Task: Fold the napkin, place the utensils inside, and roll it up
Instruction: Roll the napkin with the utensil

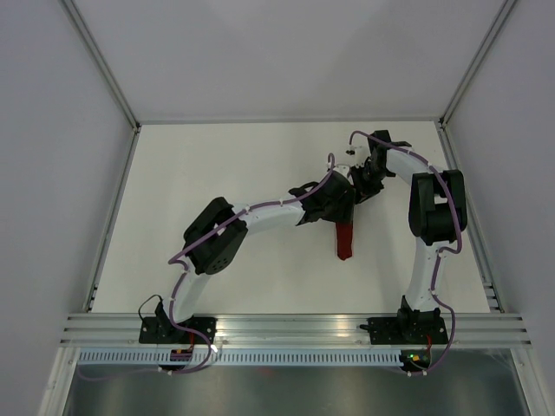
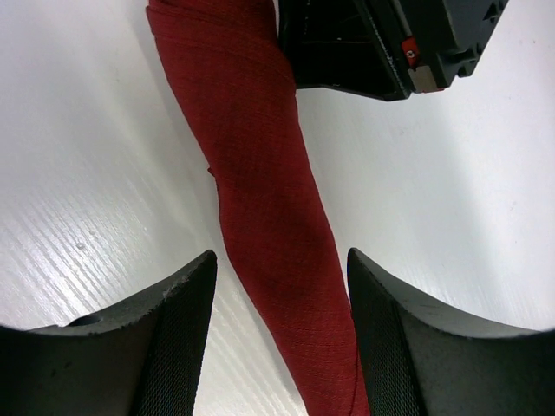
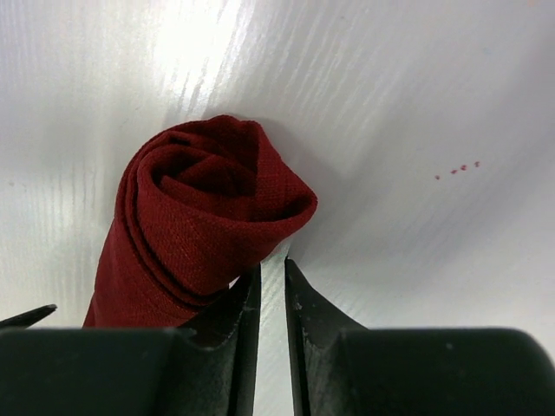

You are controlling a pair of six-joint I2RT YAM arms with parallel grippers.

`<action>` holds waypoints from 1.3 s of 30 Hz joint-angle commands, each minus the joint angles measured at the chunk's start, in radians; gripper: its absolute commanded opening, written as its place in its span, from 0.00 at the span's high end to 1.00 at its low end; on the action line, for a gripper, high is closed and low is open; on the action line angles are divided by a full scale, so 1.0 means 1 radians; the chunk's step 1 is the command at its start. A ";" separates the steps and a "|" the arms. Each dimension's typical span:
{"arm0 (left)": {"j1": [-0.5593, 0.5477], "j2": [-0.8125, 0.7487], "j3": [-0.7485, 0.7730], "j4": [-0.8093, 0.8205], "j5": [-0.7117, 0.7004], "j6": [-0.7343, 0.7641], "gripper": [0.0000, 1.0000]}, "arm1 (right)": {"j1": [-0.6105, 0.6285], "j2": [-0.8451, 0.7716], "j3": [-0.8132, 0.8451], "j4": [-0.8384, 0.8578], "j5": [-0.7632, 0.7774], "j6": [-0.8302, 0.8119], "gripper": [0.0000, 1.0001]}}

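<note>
White table (image 1: pixel 217 173): rolled napkin (image 2: pixel 269 217) between wide-spread left gripper (image 2: pixel 282 282); right gripper (image 3: pixel 272 282) nearly closed beside roll end.

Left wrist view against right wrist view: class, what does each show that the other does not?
Only left wrist: the napkin roll's long side between the fingers of the open left hand, and part of the right hand at its far end. Only right wrist: the roll's coiled end, layers spiralling, beside nearly closed fingers. Both: the rolled maroon cloth on the white table.
</note>
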 commanded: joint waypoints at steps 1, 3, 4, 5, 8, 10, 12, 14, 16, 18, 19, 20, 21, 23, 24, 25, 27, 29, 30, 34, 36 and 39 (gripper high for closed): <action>0.014 -0.058 0.000 0.015 -0.005 0.006 0.33 | 0.004 -0.044 -0.006 0.014 0.093 0.037 0.77; 0.017 -0.056 -0.001 0.020 0.001 0.002 0.33 | 0.004 -0.049 -0.006 0.015 0.099 0.037 0.77; 0.022 -0.056 -0.003 0.021 0.002 -0.001 0.33 | 0.004 -0.053 -0.006 0.015 0.099 0.037 0.77; 0.023 -0.056 -0.003 0.026 0.005 -0.001 0.33 | 0.004 -0.055 -0.007 0.015 0.101 0.039 0.77; 0.028 -0.052 0.000 0.029 0.007 -0.003 0.33 | 0.004 -0.061 -0.006 0.009 0.090 0.037 0.77; 0.034 -0.052 0.000 0.027 0.009 -0.004 0.33 | 0.004 -0.067 -0.009 0.006 0.088 0.037 0.77; 0.037 -0.049 -0.001 0.029 0.010 -0.006 0.33 | 0.004 -0.072 -0.015 0.008 0.093 0.036 0.77; 0.042 -0.049 -0.006 0.032 0.015 -0.011 0.33 | 0.004 -0.083 -0.024 0.009 0.095 0.034 0.77; 0.045 -0.047 -0.009 0.032 0.012 -0.011 0.33 | 0.004 -0.093 -0.032 0.011 0.095 0.034 0.77; 0.046 -0.049 -0.015 0.034 0.007 -0.011 0.33 | 0.004 -0.099 -0.036 0.009 0.091 0.031 0.77; 0.049 -0.049 -0.019 0.032 0.005 -0.012 0.33 | 0.004 -0.104 -0.040 0.011 0.091 0.033 0.77; 0.052 -0.050 -0.023 0.035 0.005 -0.015 0.33 | 0.004 -0.107 -0.043 0.011 0.093 0.033 0.77; 0.054 -0.049 -0.027 0.034 0.004 -0.015 0.33 | 0.004 -0.109 -0.044 0.014 0.093 0.033 0.76; 0.057 -0.047 -0.029 0.034 -0.002 -0.015 0.33 | 0.004 -0.113 -0.049 0.015 0.090 0.033 0.77; 0.060 -0.044 -0.029 0.034 -0.002 -0.015 0.33 | 0.004 -0.115 -0.052 0.018 0.090 0.033 0.77; 0.061 -0.041 -0.027 0.030 -0.005 -0.014 0.33 | 0.004 -0.116 -0.053 0.018 0.087 0.034 0.77; 0.066 -0.026 -0.021 0.026 -0.010 -0.014 0.33 | 0.004 -0.119 -0.060 0.020 0.082 0.033 0.76; 0.069 -0.010 -0.010 0.014 -0.019 -0.012 0.33 | 0.004 -0.126 -0.067 0.021 0.079 0.033 0.77; 0.069 0.002 -0.004 0.011 -0.022 -0.011 0.33 | 0.004 -0.126 -0.070 0.024 0.078 0.031 0.77; 0.069 0.019 -0.001 0.006 -0.030 -0.011 0.33 | 0.004 -0.135 -0.078 0.026 0.078 0.027 0.76; 0.071 0.024 0.000 0.004 -0.031 -0.011 0.33 | 0.002 -0.136 -0.073 0.021 0.076 0.025 0.77; 0.072 0.031 0.003 0.004 -0.033 -0.011 0.33 | 0.004 -0.139 -0.070 0.020 0.075 0.025 0.76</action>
